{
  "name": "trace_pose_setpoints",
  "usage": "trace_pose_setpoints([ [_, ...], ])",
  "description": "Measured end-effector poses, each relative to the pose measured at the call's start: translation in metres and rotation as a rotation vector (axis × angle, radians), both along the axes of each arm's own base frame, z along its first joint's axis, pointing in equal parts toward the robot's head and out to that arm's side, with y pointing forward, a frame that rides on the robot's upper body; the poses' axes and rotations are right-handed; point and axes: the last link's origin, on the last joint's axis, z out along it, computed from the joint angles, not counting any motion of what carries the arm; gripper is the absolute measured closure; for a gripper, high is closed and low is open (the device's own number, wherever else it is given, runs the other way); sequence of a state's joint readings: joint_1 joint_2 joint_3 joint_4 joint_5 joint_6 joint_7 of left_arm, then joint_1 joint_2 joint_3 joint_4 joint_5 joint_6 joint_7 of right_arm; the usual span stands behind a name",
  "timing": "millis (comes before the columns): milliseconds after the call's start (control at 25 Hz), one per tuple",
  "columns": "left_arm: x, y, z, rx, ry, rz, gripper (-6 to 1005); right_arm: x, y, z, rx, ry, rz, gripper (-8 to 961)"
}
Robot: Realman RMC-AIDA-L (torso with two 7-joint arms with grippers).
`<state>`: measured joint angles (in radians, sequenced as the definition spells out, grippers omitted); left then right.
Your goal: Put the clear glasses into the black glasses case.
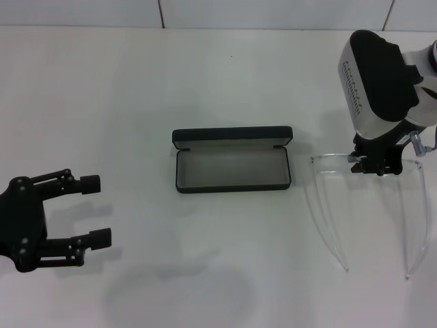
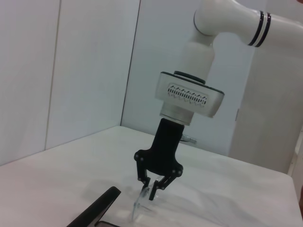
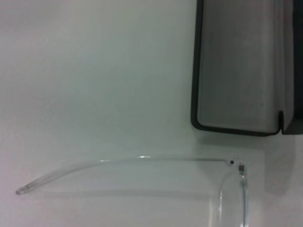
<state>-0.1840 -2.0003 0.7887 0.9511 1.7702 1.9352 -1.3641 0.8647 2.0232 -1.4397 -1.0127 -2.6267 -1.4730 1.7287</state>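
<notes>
— Which step was it?
— Grasping: the right pincer [image 1: 369, 166] pinched the clear glasses [image 1: 369, 205] on the surface [image 1: 205, 82], right of the open black glasses case [image 1: 232, 161].
— Next?
— Probably lifting them across; the left pincer [image 1: 92, 210] sat spread, idle.

The head view looks forward and down from above onto the white table [image 1: 205, 89], wide enough to take in both arms and the wall seam at the far edge. The left wrist view sits low near the tabletop and faces across it toward the right gripper [image 2: 155, 185], seen from some way off against the white wall panels [image 2: 90, 66]. The right wrist view points straight down from close above the table. It shares with the head view one end of the black glasses case [image 3: 241, 66] and one temple of the clear glasses [image 3: 142, 160].
</notes>
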Motion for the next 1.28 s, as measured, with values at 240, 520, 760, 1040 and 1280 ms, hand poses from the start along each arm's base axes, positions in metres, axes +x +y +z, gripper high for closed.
trace_pose_setpoints([
  [240,0.000,0.001,0.000,0.005,0.000,0.002,205,-0.004,-0.010,0.014,-0.016,0.010,-0.018,838],
  [520,0.002,0.003,0.001,0.013,-0.005,-0.006,214,-0.003,-0.031,0.049,0.021,0.068,-0.046,849],
  [760,0.004,0.006,0.009,0.059,-0.024,-0.007,221,-0.003,-0.044,0.078,0.027,0.239,-0.123,859],
  [1040,0.017,0.011,0.020,0.135,-0.120,-0.058,229,0.009,-0.047,0.097,0.084,0.385,-0.162,874],
  [1280,0.036,0.015,0.030,0.252,-0.245,-0.152,237,0.017,-0.051,0.096,0.078,0.582,-0.219,888],
])
